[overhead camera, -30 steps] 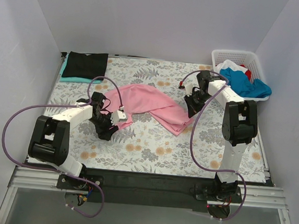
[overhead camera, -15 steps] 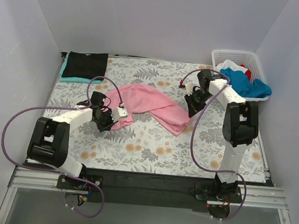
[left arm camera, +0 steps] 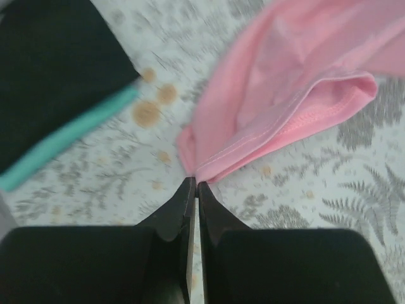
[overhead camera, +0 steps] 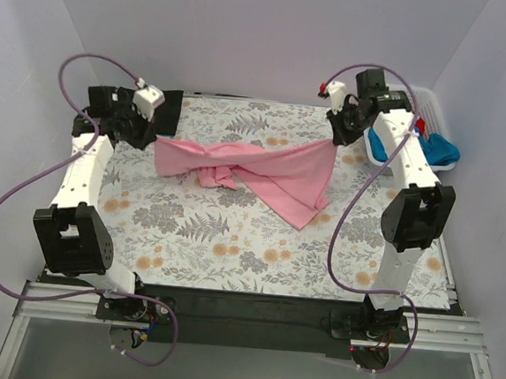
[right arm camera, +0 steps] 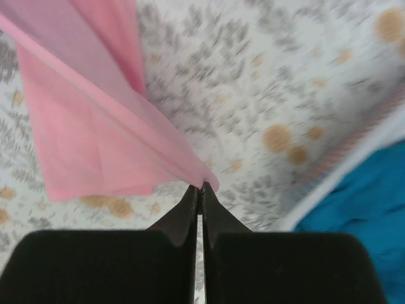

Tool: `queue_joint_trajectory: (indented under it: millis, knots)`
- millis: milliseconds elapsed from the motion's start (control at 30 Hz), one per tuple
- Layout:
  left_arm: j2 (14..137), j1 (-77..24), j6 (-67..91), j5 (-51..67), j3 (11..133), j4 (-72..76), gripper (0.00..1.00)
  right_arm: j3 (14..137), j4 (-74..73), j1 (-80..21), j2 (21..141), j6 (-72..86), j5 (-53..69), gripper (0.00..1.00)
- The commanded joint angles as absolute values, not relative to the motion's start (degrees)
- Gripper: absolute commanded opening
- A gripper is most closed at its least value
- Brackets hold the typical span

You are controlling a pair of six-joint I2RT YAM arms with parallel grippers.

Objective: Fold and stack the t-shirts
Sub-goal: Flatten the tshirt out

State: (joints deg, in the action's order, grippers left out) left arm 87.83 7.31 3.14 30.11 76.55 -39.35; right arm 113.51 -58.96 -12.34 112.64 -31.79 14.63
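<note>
Pink cloth t-shirt hung stretched between our left gripper and right gripper, both clamped on its edges; next, we judged, lift it higher.

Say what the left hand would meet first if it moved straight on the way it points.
The pink t-shirt: the left hand is shut on a fold of it, so cloth lies directly ahead. Beyond that, probably the floral tablecloth, though depth is unclear.

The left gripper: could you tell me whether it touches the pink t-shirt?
Touching. The left wrist view shows the left gripper shut on a corner of the pink t-shirt.
</note>
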Motion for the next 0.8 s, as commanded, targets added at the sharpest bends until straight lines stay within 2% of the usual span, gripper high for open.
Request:
queue_joint_trajectory:
  millis: [0,100,167,467,600,767]
  knots:
    - [85.00,9.31,13.43,35.42,85.07,-39.30,0.00,125.48,-58.45,-11.87,107.23,-33.13,11.34,0.01]
    - [81.93,11.07,20.46,34.37,87.54,-36.84,0.00,131.55,-56.53,-11.87,105.21,-33.49,8.10,0.01]
    - [77.62,12.73,25.45,32.26,87.63,-33.50,0.00,131.31,-53.89,-11.87,101.18,-33.57,5.02,0.01]
    - [61.36,14.59,33.48,20.75,92.02,-25.23,0.00,117.16,-36.84,-11.87,78.85,-33.66,0.44,0.01]
    - [61.08,14.59,33.31,18.55,95.97,-25.31,0.00,117.07,-34.81,-11.95,75.06,-33.75,0.18,0.01]
    - [63.98,14.59,31.73,19.24,99.83,-25.40,0.00,120.41,-34.10,-11.95,76.64,-35.41,0.26,0.01]
